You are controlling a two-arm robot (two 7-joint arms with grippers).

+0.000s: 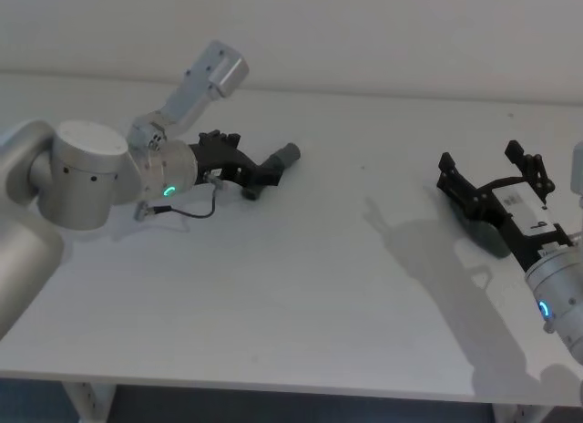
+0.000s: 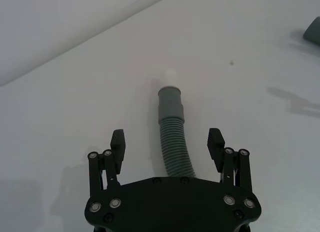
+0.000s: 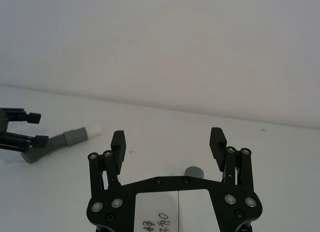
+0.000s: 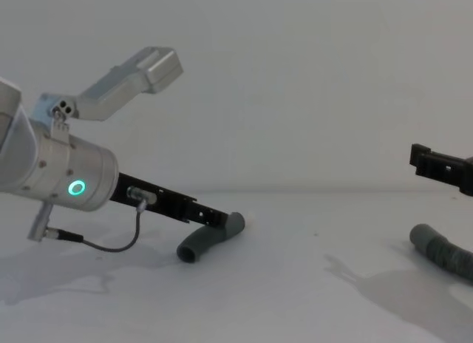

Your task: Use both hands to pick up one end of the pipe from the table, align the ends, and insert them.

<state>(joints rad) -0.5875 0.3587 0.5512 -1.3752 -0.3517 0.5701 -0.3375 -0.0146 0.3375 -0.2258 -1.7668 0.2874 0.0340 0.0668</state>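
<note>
Straddling the short hose piece (image 4: 209, 240), the left gripper (image 2: 167, 141) has its jaws spread wide, one finger on each side of the ribbed body with a clear gap to the hose on both sides, so it grips nothing. The arm behind it slopes down toward this piece from the left, and a green ring light (image 4: 76, 187) glows on its silver wrist. The short hose piece lies curved on the white table (image 1: 301, 295). One end rests just under the gripper. Its smooth cuff (image 2: 170, 105) pokes out beyond the fingertips and points away from the gripper, with a pale tip showing past the cuff.

Well apart from the short hose piece, far to its right, lies the longer hose piece (image 4: 442, 254), also on the table. The right gripper (image 3: 167, 141) hangs above that longer piece. The chest view shows open space between the fingers and the ribbed body below. Its jaws are likewise fully spread and hold nothing. In the right wrist view one grey end (image 3: 193, 171) of the longer piece shows low between the two fingers, touching neither. Bare table lies between the two hose pieces, and their ends are nowhere near each other.
</note>
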